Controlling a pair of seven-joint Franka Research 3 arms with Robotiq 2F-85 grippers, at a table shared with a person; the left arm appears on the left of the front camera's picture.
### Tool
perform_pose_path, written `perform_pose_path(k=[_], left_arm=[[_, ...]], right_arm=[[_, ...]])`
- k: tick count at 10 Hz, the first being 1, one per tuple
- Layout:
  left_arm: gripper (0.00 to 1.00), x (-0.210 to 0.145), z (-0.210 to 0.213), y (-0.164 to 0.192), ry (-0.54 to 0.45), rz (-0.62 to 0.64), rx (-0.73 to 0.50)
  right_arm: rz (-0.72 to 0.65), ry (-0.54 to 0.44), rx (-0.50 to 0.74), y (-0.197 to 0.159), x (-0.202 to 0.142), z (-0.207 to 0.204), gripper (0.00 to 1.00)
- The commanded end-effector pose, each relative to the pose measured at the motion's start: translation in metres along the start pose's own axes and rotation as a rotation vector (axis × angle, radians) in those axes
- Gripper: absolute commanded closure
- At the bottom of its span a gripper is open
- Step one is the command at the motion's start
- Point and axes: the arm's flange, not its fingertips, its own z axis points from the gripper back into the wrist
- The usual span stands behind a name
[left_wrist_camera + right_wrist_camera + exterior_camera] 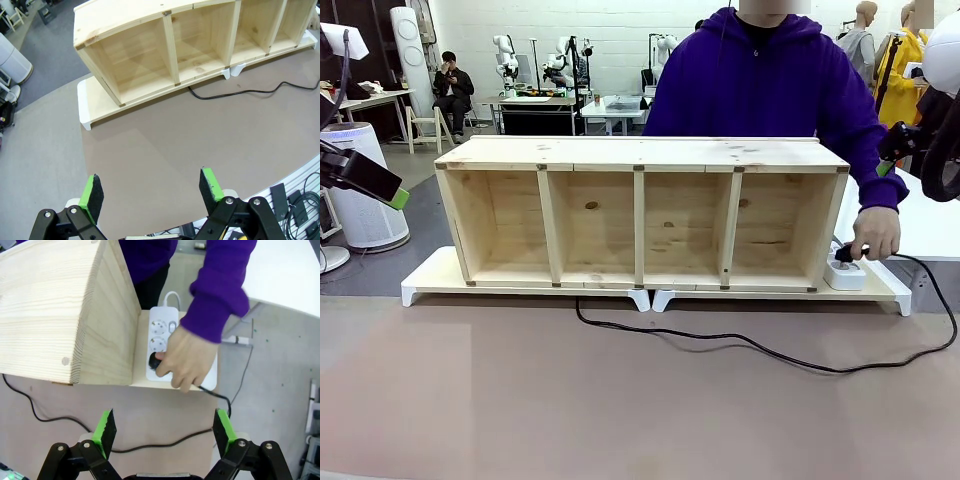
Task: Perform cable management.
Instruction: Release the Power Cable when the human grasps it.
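right wrist view: hand [186, 360] pushing plug [158, 361] into power strip [161, 340]. cable [760, 347] looks thin, light, floppy; best grabbed mid-table. left gripper [150, 192], right gripper [165, 430] wide apart, holding nothing.

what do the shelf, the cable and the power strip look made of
Shelf: pale unfinished-looking wood, likely pine; grain lines and knots show on its boards.
Cable: black, matte, probably rubber or plastic sheathing; it lies in loose curves on the table.
Power strip: smooth white plastic, by its glossy moulded sockets.

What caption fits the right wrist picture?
A person's hand pushes the cable's plug into the white power strip.
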Motion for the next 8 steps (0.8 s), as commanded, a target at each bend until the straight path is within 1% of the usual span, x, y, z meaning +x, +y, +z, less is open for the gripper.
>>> perform_pose_path(k=[1, 8], left_arm=[[0.00, -0.0008, -0.0017, -0.0001, -0.005, -0.001, 0.003], [0.00, -0.0008, -0.0017, -0.0001, -0.005, -0.001, 0.003]], right_arm=[[-0.006, 0.005, -0.003, 0.0001, -0.0005, -0.0002, 0.00], [-0.006, 0.005, -0.003, 0.0001, -0.0005, -0.0002, 0.00]])
